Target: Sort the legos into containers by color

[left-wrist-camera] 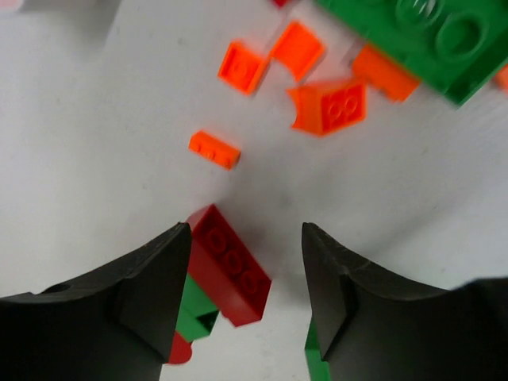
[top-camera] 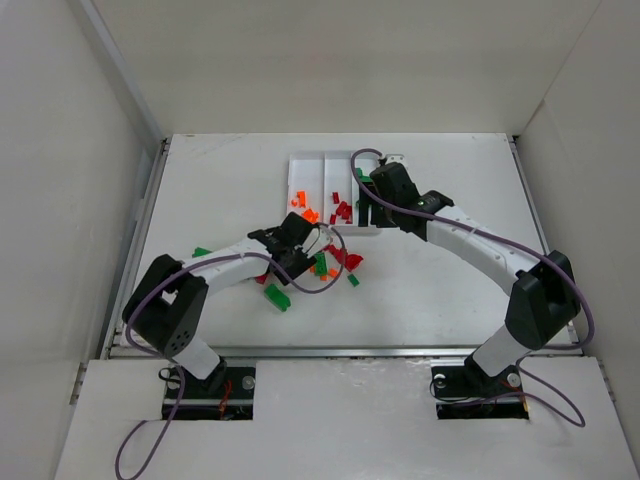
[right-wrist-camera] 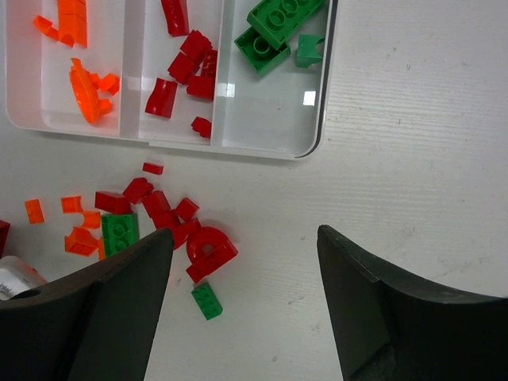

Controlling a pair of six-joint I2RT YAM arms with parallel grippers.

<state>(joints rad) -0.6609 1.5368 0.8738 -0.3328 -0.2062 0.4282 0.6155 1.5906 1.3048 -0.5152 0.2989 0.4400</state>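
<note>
Left gripper (left-wrist-camera: pixel 246 294) parted, grasping nothing | beside long red plastic brick (left-wrist-camera: pixel 230 266), near white three-compartment tray (top-camera: pixel 305 165) | rigid, light, slick; pinch across long flat sides

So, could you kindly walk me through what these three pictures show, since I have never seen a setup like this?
Two robot arms are bolted at the near edge of a white table. The wide picture comes from a fixed camera above and behind them. The other two come from cameras on the wrists, so the dark shapes at the bottom are each arm's own fingers.

The white tray has three narrow compartments: orange pieces in one, red in the middle, green in the third, best seen in the right wrist view. Loose legos in those colours lie on the table in front of it.

The left gripper hangs low over the pile with a red brick lying by one finger; its jaws are apart and nothing is gripped. The right gripper hovers open and empty near the tray's corner.
</note>
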